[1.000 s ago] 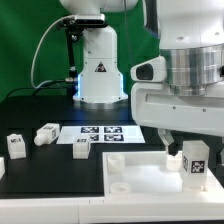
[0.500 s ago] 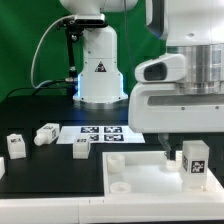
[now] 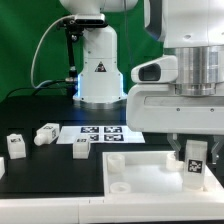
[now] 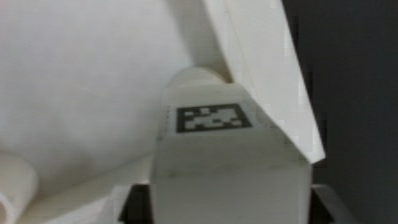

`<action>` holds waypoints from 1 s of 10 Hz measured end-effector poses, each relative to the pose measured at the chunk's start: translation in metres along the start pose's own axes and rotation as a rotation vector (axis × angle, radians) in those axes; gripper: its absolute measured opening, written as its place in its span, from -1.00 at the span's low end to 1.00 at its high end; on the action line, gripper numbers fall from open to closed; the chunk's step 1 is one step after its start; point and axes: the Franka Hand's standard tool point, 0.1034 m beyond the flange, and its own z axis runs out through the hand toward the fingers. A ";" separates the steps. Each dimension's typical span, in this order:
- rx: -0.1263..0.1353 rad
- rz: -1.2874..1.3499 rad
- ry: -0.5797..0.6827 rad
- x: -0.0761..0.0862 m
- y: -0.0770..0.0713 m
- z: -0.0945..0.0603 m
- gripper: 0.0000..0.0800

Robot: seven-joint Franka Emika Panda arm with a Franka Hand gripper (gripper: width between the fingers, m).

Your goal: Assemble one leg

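My gripper (image 3: 193,155) is shut on a leg (image 3: 194,163), a small white post with a black-and-white tag, and holds it slightly tilted over the right part of the large white square panel (image 3: 135,172). In the wrist view the leg (image 4: 222,160) fills the gap between my dark fingers (image 4: 139,202), tag face up, with the panel's wall (image 4: 258,70) just beyond it. Whether the leg's lower end touches the panel is hidden. Three more legs lie on the black table at the exterior view's left: one (image 3: 15,145), one (image 3: 47,133) and one (image 3: 83,148).
The marker board (image 3: 102,132) lies flat behind the panel. The robot's white base (image 3: 98,70) stands at the back with cables beside it. A round corner socket (image 3: 116,159) shows on the panel's near left.
The wrist has turned a little and the held leg now leans slightly, staying over the panel's right side. The loose legs have not moved.
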 end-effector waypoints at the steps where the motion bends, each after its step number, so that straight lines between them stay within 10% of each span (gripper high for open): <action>1: -0.007 0.094 0.005 0.000 0.001 0.000 -0.27; 6: 0.026 0.978 -0.016 -0.002 0.010 0.001 -0.27; 10: 0.019 0.962 -0.028 -0.004 0.011 0.003 -0.08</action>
